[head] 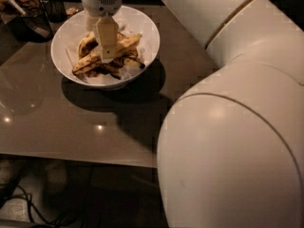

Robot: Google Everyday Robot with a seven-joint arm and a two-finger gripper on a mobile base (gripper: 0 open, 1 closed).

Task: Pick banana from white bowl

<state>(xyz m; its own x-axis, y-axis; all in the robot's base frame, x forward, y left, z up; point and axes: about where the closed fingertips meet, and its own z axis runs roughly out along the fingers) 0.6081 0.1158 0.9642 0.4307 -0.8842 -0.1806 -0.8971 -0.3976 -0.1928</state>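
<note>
The white bowl point(63, 38) stands on the grey table at the upper left. Several overripe bananas lie in it. The longest one, the banana point(85, 64), is pale yellow with brown speckles and lies diagonally from lower left to upper right across the bowl. My gripper point(106, 45) reaches down from above toward the bowl, right over the middle of this banana, and covers that part of it. Darker, browner bananas lie beside and under it.
A dark wire-mesh cup point(32, 19) with things in it stands at the table's far left, close to the bowl. My bulky white arm point(232, 127) fills the right half of the view. The table's front edge point(71, 156) runs below; cables lie on the floor point(28, 208).
</note>
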